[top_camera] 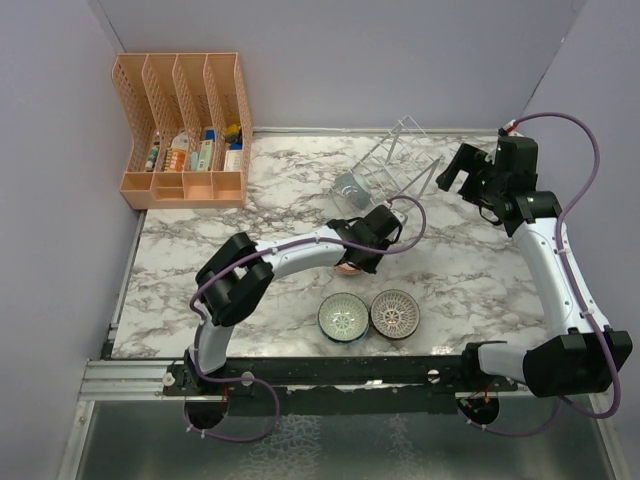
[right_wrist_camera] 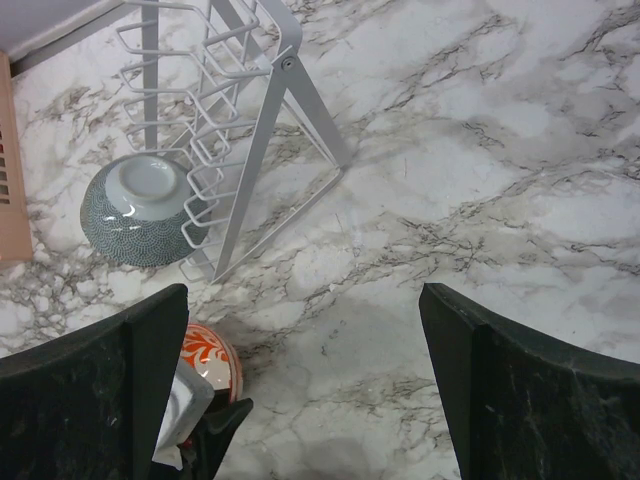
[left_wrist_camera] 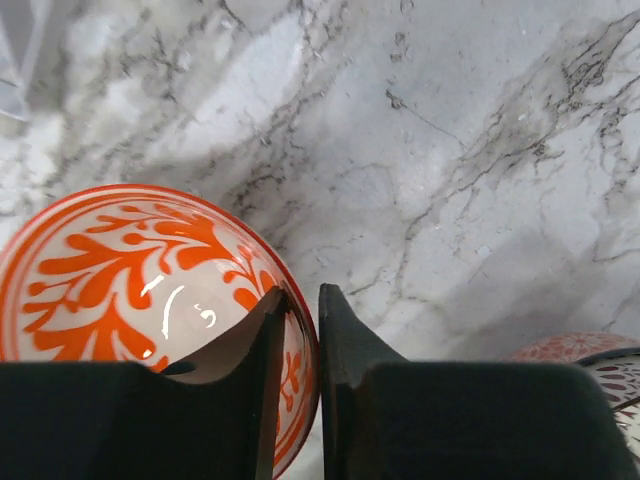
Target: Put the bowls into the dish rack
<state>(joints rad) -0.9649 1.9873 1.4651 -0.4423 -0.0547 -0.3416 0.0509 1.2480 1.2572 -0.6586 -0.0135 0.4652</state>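
Note:
My left gripper [top_camera: 352, 258] is shut on the rim of the red-rimmed bowl [left_wrist_camera: 120, 285], one finger inside and one outside, low over the marble. In the top view the bowl [top_camera: 346, 269] is mostly hidden under the gripper. It also shows in the right wrist view [right_wrist_camera: 212, 362]. The teal-green bowl [top_camera: 343, 317] and the brown-grey lattice bowl [top_camera: 394, 313] stand upright side by side near the front edge. The white wire dish rack [top_camera: 395, 158] stands at the back, also in the right wrist view [right_wrist_camera: 235, 110]. My right gripper [top_camera: 455, 172] is open and empty, right of the rack [right_wrist_camera: 300, 385].
A grey-blue bowl [right_wrist_camera: 135, 212] leans in the rack's near end slot, its foot facing up; it also shows in the top view [top_camera: 350, 188]. An orange slotted organizer [top_camera: 185, 135] holding small items stands at the back left. Walls close in on the left, back and right.

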